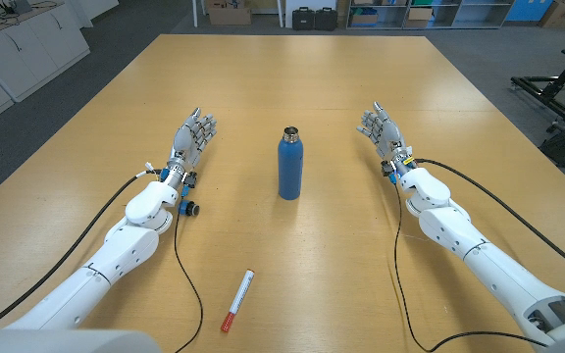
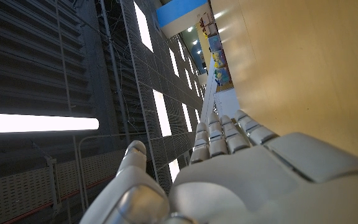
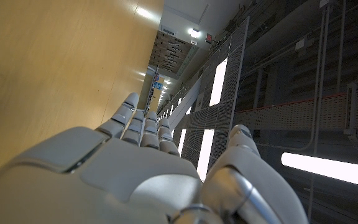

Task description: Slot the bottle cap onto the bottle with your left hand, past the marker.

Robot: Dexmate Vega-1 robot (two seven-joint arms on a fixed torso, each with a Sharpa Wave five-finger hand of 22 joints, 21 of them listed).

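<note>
Head view, left hand (image 1: pixel 193 134): fingers apart, holding nothing, on the bench (image 1: pixel 263 88) left of the bottle.
Right hand (image 1: pixel 381 127): fingers apart, holding nothing, right of the bottle, about level with the left.
Bottle (image 1: pixel 290 164): blue, upright, mouth uncapped, between the hands, apart from both.
Bottle cap: on the bench beside the left wrist.
Marker (image 1: pixel 237 300): white with a red end, lying near the bench's near edge, well apart from the bottle.
Open room: bare wood around the bottle and out to the far edge.
Room: grey floor, cabinets at left, boxes and cases beyond.
Wrist views: left hand (image 2: pixel 229 174) and right hand (image 3: pixel 129 168) against wood, ceiling lights beyond.
</note>
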